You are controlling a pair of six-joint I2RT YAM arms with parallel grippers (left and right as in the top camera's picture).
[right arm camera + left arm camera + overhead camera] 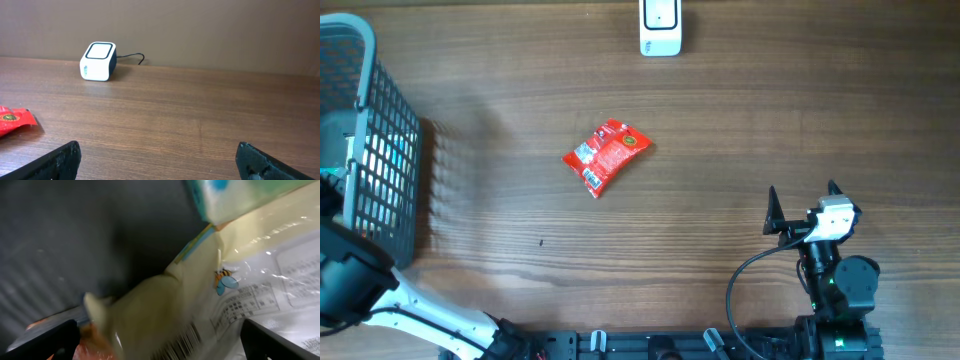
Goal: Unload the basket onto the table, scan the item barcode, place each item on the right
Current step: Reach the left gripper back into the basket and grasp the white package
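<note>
A red snack packet (607, 156) lies flat in the middle of the table, and its edge shows at the left of the right wrist view (12, 120). The white scanner (660, 27) stands at the far edge (98, 61). My left gripper (160, 342) is down inside the basket (380, 160), hidden from overhead. It is open, its fingers wide apart on either side of a blurred cream packet (165, 305) with a barcode (185, 340). My right gripper (802, 190) hovers open over bare wood at the near right (160, 162), holding nothing.
The grey mesh basket stands at the table's left edge and holds several packets, among them a teal and white one (240, 195) and an orange one (87, 347). The left arm (350, 280) reaches into it from the near left corner.
</note>
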